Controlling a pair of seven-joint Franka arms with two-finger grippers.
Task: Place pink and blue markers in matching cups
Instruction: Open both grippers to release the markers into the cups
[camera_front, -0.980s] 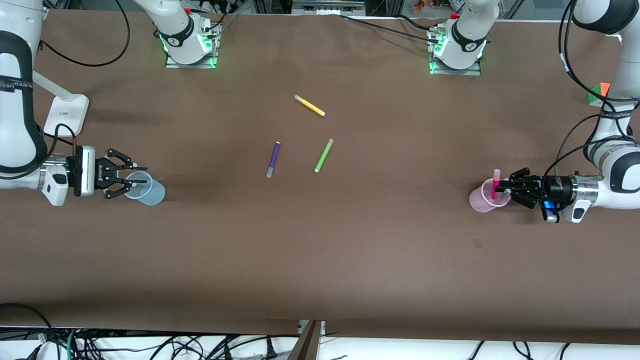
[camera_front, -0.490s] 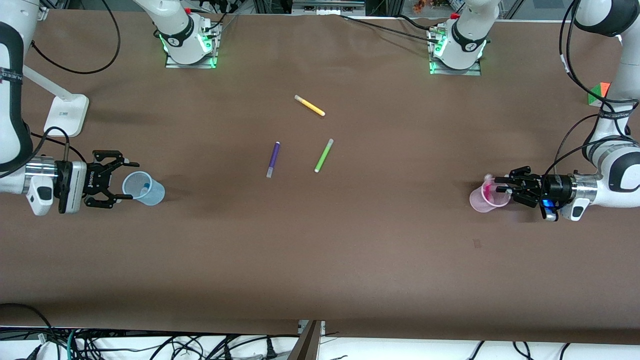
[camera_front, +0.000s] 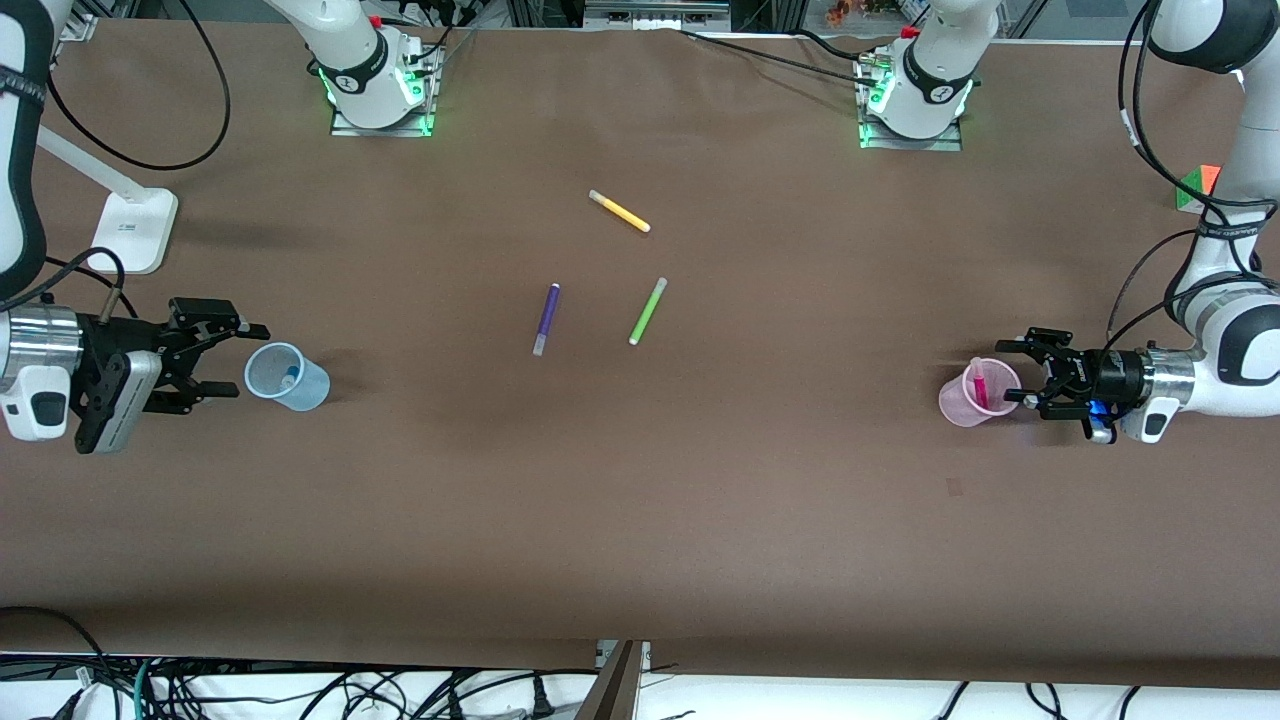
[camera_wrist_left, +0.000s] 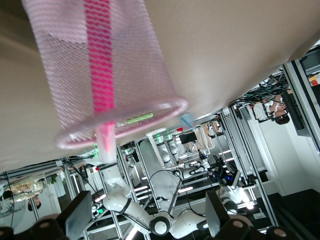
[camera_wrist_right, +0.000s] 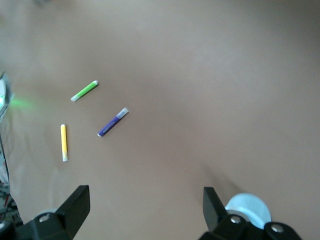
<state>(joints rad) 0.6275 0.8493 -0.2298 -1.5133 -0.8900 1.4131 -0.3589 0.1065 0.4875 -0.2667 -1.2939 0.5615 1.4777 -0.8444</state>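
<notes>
Markers (camera_front: 978, 386) in cups (camera_front: 967, 395) — we judge placing done; left gripper (camera_front: 1012, 371), right gripper (camera_front: 232, 360) both apart, empty — next, retreat.

Broad bare bench (camera_front: 640, 520) lies nearer the front camera than every object, giving open passage from end to end. Mid-bench, the purple marker (camera_front: 545, 318), green marker (camera_front: 647, 311) and yellow marker (camera_front: 619, 211) lie flat and apart. The blue cup (camera_front: 288, 376) stands just beside the open right tool (camera_front: 222, 359); the pink cup (camera_front: 973, 393), marker inside, stands at the open left tool (camera_front: 1018, 371).
</notes>
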